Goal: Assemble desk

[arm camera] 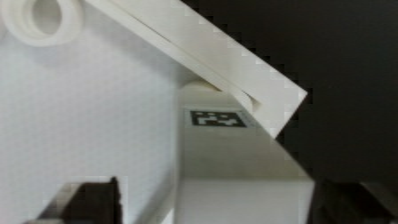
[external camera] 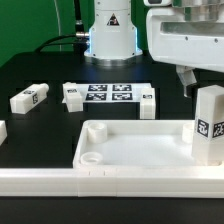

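The gripper [external camera: 186,80] hung over the upright leg [external camera: 208,124], its fingers [arm camera: 89,203] spread wide with nothing in them. In the exterior view the leg stood at the three o'clock end of the tabletop [external camera: 130,150]. If the gripper came down off-centre, I reckoned, one finger could catch the leg's top and tip it, or shove the tabletop askew.

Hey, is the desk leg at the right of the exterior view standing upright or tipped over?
Upright: the leg stands on end at the tabletop's corner, its tag facing the camera.
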Robot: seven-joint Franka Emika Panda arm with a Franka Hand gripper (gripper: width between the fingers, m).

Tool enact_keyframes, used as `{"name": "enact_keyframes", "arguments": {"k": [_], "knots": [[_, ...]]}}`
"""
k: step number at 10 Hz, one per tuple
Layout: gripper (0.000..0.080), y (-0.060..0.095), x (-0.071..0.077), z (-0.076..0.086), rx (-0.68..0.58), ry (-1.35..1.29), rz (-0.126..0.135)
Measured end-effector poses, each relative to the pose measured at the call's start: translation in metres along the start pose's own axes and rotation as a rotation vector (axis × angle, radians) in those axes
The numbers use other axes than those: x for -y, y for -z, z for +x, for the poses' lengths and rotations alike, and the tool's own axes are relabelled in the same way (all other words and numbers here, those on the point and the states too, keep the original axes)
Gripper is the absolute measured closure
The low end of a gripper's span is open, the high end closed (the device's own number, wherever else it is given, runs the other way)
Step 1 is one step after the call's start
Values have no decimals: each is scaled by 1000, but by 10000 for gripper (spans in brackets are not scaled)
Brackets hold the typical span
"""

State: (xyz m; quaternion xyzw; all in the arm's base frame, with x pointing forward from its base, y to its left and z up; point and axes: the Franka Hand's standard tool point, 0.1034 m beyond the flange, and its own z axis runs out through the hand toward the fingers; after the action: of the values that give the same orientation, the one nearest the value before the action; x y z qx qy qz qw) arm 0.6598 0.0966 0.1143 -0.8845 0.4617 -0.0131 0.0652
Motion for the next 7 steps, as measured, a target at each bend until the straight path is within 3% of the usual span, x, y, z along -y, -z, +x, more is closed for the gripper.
{"name": "enact_keyframes", "arguments": {"k": [7], "knots": [[151,-2,2,-3,-6,749,-10]]}}
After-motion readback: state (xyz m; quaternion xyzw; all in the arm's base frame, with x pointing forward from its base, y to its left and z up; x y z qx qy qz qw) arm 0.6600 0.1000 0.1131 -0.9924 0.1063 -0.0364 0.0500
